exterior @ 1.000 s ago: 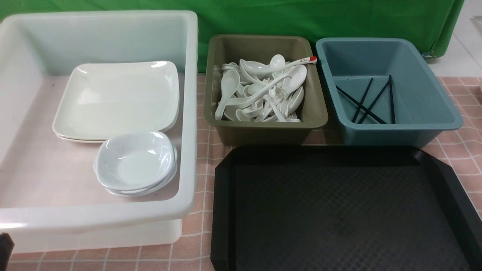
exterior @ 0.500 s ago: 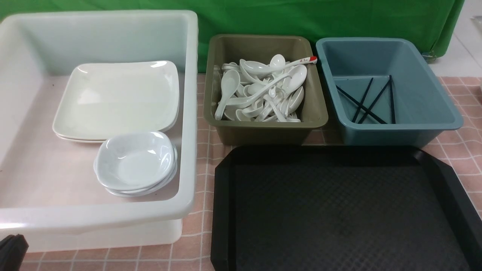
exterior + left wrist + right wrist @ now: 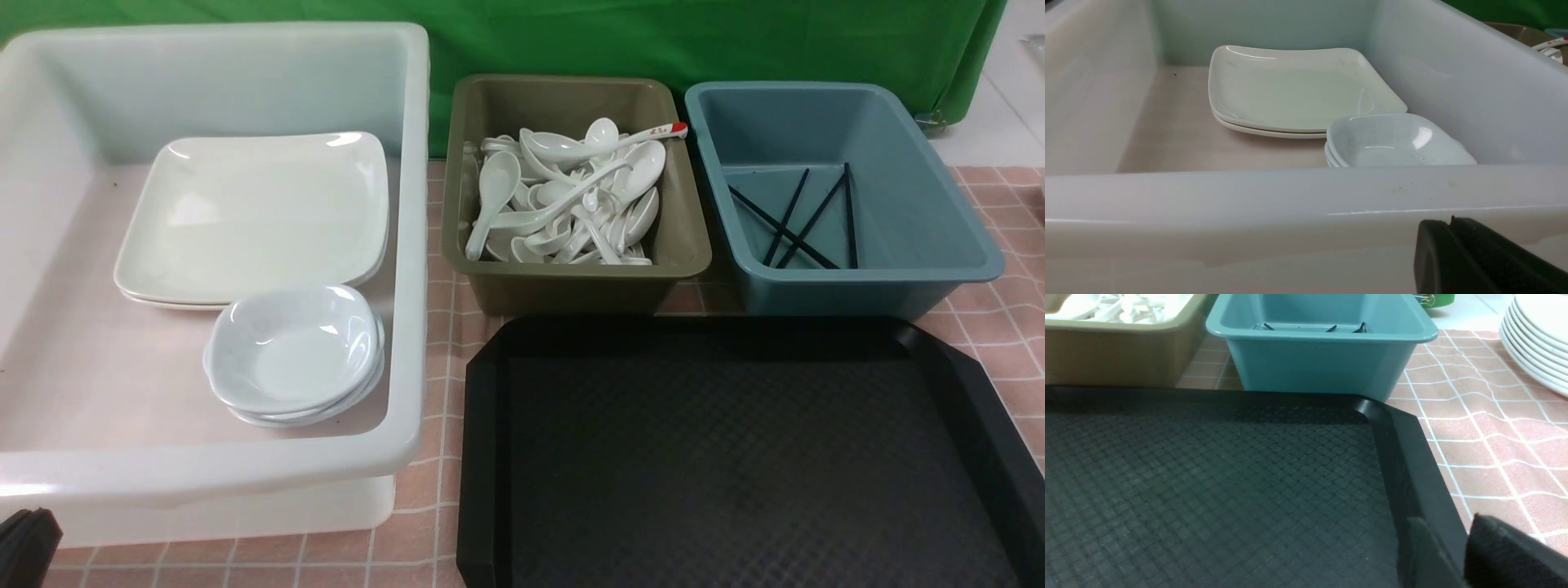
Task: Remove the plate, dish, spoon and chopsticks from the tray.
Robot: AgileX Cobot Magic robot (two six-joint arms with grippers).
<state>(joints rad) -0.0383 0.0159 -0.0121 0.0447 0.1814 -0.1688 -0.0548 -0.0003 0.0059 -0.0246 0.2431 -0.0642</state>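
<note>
The black tray (image 3: 735, 457) lies at the front right with nothing on it. Two stacked white square plates (image 3: 253, 212) rest inside the white tub (image 3: 412, 245), with stacked small dishes (image 3: 294, 347) in front of them. White spoons (image 3: 571, 200) are piled in the olive tub (image 3: 571, 286). Black chopsticks (image 3: 796, 220) lie in the blue tub (image 3: 857, 286). My left gripper (image 3: 1451, 222) is shut and empty, low outside the white tub's near wall (image 3: 1290, 192). My right gripper (image 3: 1447, 522) hangs open at the tray's right rim (image 3: 1412, 457), out of the front view.
A stack of white plates (image 3: 1539, 339) stands on the pink checked cloth to the right of the tray. A red-tipped spoon (image 3: 653, 132) lies across the olive tub's pile. Green cloth hangs behind the tubs.
My left gripper tip slid a little further into the front view's lower left corner, then stopped. Nothing else has moved.
</note>
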